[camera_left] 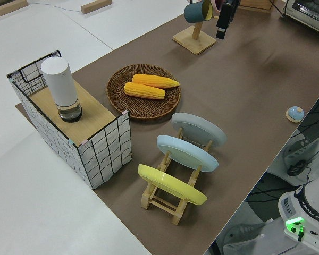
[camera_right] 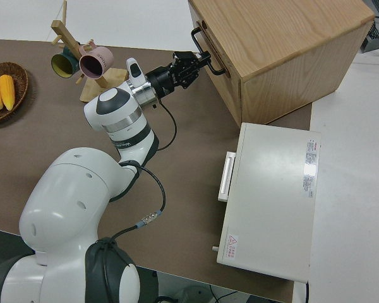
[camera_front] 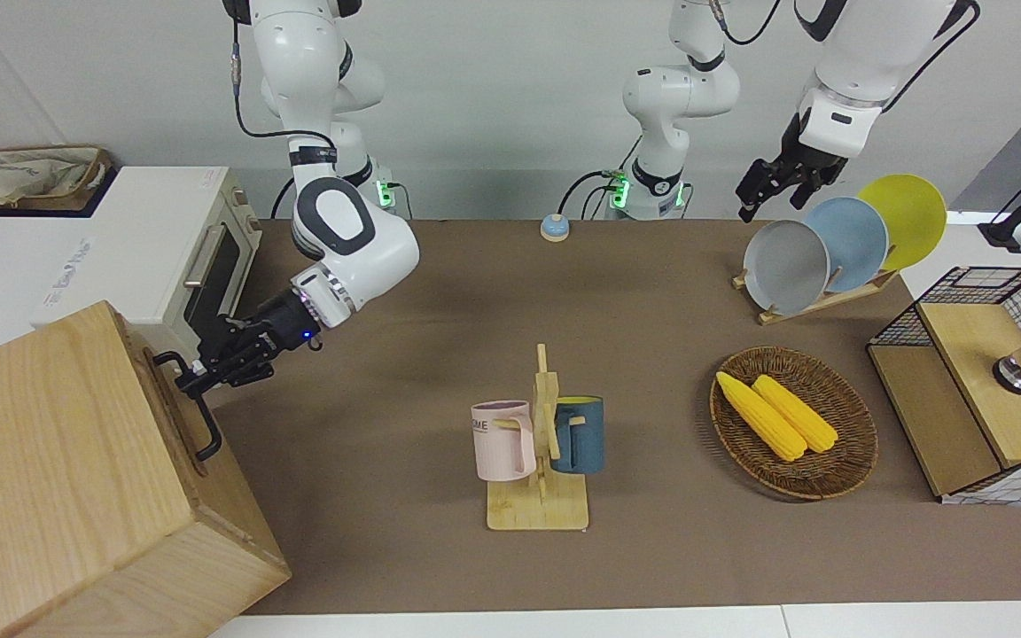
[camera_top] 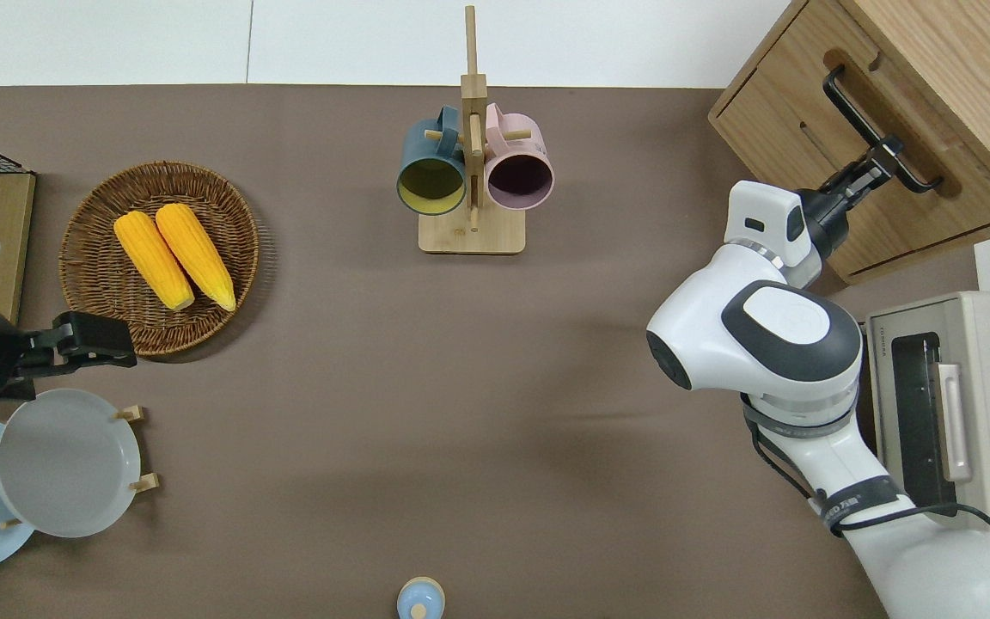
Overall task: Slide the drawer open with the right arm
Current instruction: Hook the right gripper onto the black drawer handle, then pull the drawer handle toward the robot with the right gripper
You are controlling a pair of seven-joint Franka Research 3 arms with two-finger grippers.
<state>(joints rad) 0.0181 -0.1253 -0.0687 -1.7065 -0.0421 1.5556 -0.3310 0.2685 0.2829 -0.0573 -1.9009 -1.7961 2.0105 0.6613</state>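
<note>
The big oak cabinet stands at the right arm's end of the table. Its pale-wood drawer is closed and flush with the cabinet front. The black bar handle also shows in the front view. My right gripper, with its blue light, is shut on the end of the handle nearer to the robots; it also shows in the front view and the right side view. My left gripper is open and parked.
A white toaster oven stands beside the cabinet, nearer to the robots. A mug rack stands mid-table. A basket of corn, a plate rack and a mesh cabinet are toward the left arm's end.
</note>
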